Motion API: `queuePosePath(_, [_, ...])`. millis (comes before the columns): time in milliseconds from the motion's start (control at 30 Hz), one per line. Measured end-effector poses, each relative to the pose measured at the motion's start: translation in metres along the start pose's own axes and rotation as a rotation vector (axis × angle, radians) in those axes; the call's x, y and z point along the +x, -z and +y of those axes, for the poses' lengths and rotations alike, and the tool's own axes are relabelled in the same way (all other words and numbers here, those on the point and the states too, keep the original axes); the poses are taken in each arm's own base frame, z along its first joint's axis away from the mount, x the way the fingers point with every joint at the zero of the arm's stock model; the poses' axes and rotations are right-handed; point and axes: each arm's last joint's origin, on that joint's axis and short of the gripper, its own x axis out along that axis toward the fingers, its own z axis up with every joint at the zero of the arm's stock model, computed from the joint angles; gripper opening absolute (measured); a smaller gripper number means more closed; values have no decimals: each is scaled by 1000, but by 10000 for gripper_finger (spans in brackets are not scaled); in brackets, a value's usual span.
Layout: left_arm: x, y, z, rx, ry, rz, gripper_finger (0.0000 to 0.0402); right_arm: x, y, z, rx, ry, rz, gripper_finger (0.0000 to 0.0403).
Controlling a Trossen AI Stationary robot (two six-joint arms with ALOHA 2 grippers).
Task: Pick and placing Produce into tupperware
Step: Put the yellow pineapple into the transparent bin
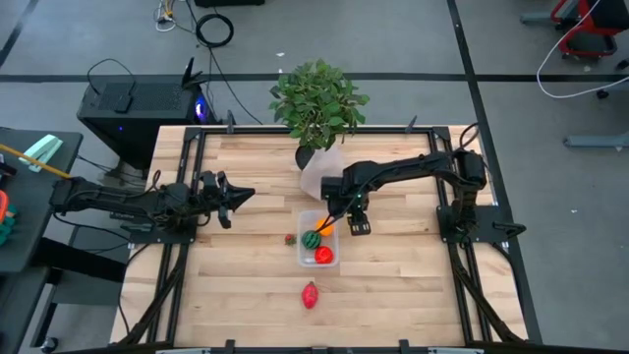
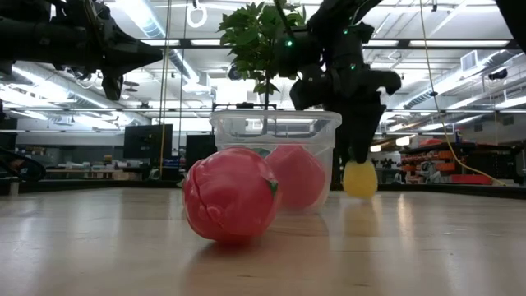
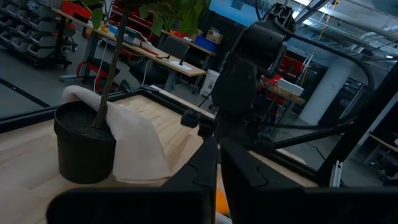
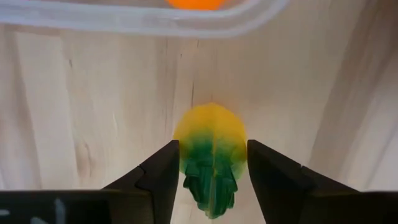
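Observation:
The clear tub [image 1: 307, 218] sits mid-table and holds an orange piece [image 1: 325, 225], a striped green one [image 1: 312, 239] and a red one [image 1: 323, 256]. A small red piece [image 1: 291, 238] lies on the table left of the tub. A pinkish-red fruit [image 1: 311, 295] lies nearer the near edge and shows large in the low view [image 2: 230, 193]. My right gripper [image 1: 358, 226] stands just right of the tub, shut on a yellow piece with a green end [image 4: 210, 140]. My left gripper [image 1: 241, 195] waits shut above the table's left part. My right gripper holds the yellow piece pinched between its two fingers [image 4: 163, 171], which lie on its two sides where yellow meets the green end [image 4: 211, 168]. It comes from above, pointing down. The yellow end [image 2: 360, 181] hangs below the fingers at table height; whether it rests on the wood I cannot tell.
A leafy potted plant [image 1: 316, 98] in a pale wrapped pot [image 1: 316, 175] stands just beyond the tub, close to my right arm. A black frame [image 1: 187, 187] runs along the table's sides. Bare wood lies to the left and near the front edge.

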Motion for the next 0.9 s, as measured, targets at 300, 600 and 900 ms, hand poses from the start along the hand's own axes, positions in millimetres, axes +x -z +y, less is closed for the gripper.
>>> queuePosePath(300, [0, 0, 0, 0, 0, 1, 27, -44, 21, 10, 16, 29, -67, 188])
queuePosePath(600, [0, 0, 0, 0, 0, 0, 19, -84, 42, 22, 109, 0, -201, 188])
queuePosePath(900, [0, 0, 0, 0, 0, 0, 31, -107, 20, 56, -3, -74, -323, 175])
